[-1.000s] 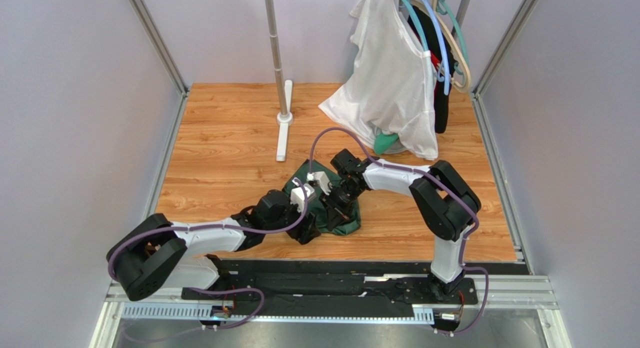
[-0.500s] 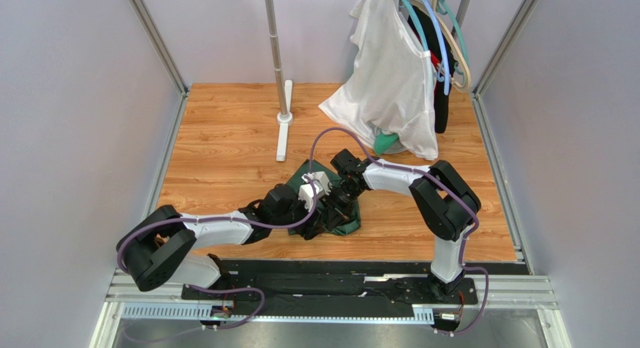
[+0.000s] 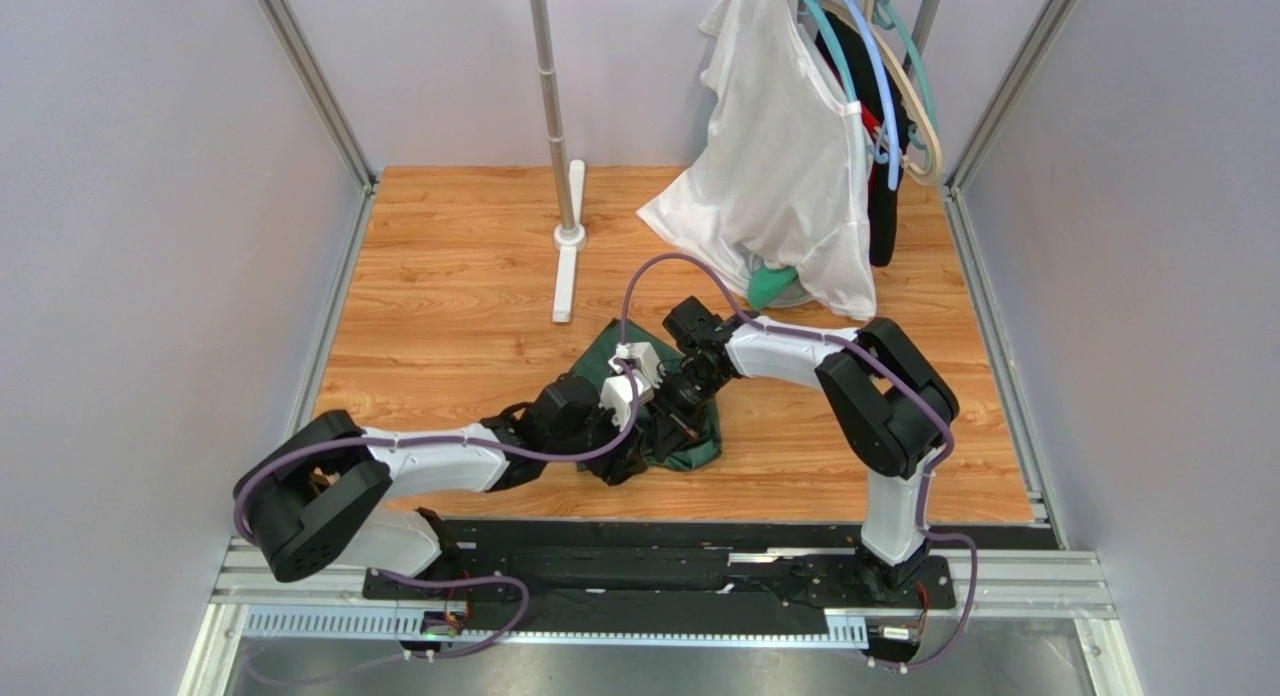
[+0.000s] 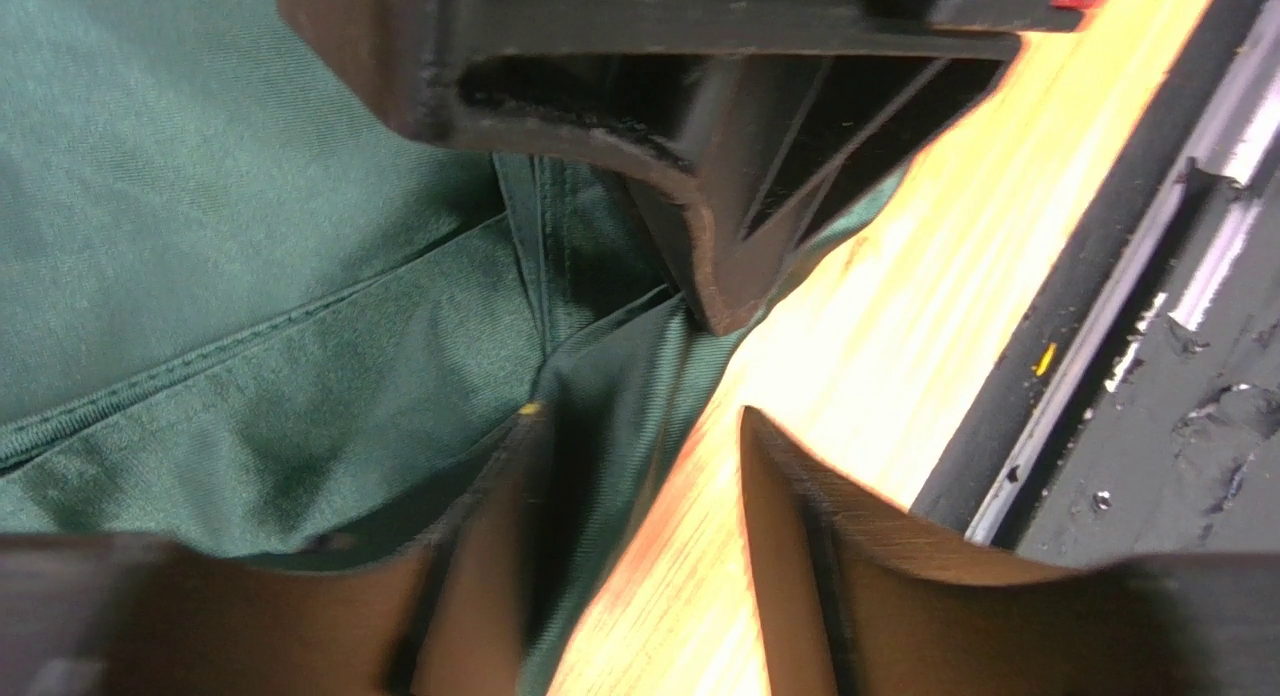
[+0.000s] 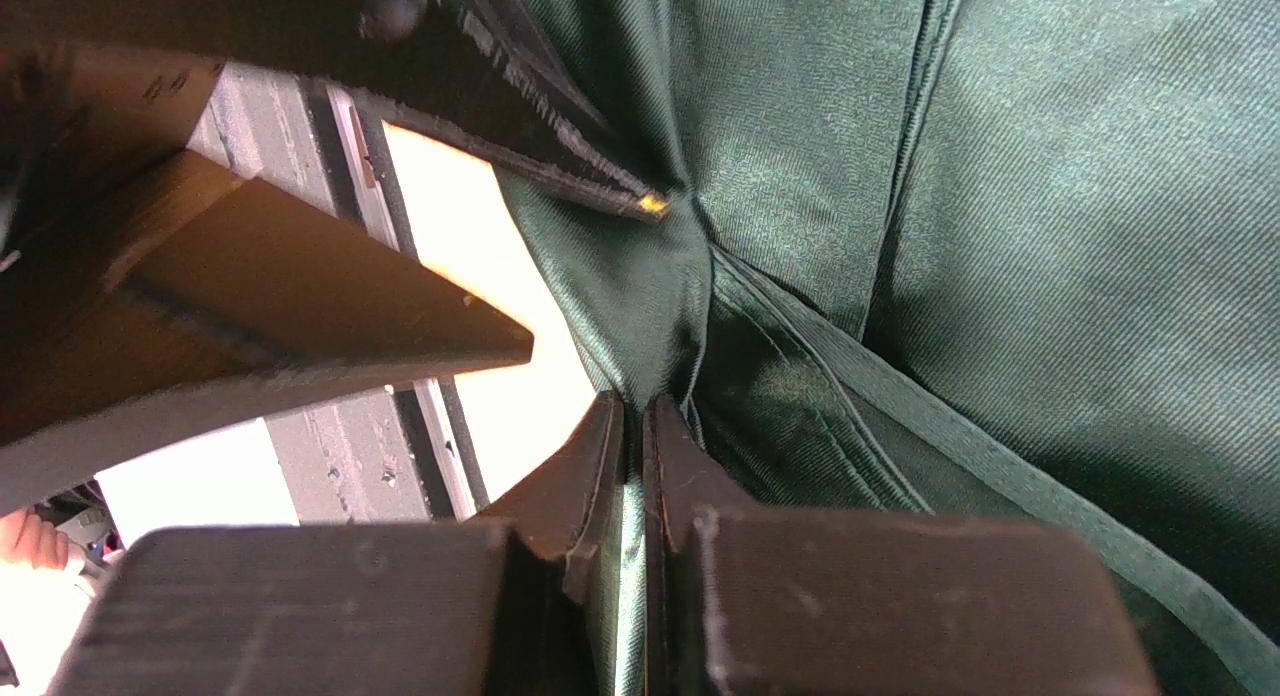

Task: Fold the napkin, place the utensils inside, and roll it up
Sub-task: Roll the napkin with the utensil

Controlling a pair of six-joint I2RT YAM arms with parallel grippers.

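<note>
Dark green soft cloth napkin [image 3: 693, 450], plain: folded and lying mostly flat at the centre of the top view, on the brown wood-grain table [image 3: 451, 276], with both arms' wrists over it. Its hemmed folds fill the left half of the left wrist view and the right half of the right wrist view.

Black two-finger right gripper [image 5: 631, 414]: lower centre of its view, pinched almost closed with a thin fold of the napkin clamped between the pads.

Black two-finger left gripper [image 4: 639, 426]: bottom of its view, fingers parted by a moderate gap and gripping nothing. One finger is over cloth, the other over bare wood.

White fabric garment [image 3: 781, 171] on hangers: upper right of the top view, well apart from the napkin.

Grey metal pole [image 3: 553, 111]: upper centre.
</note>
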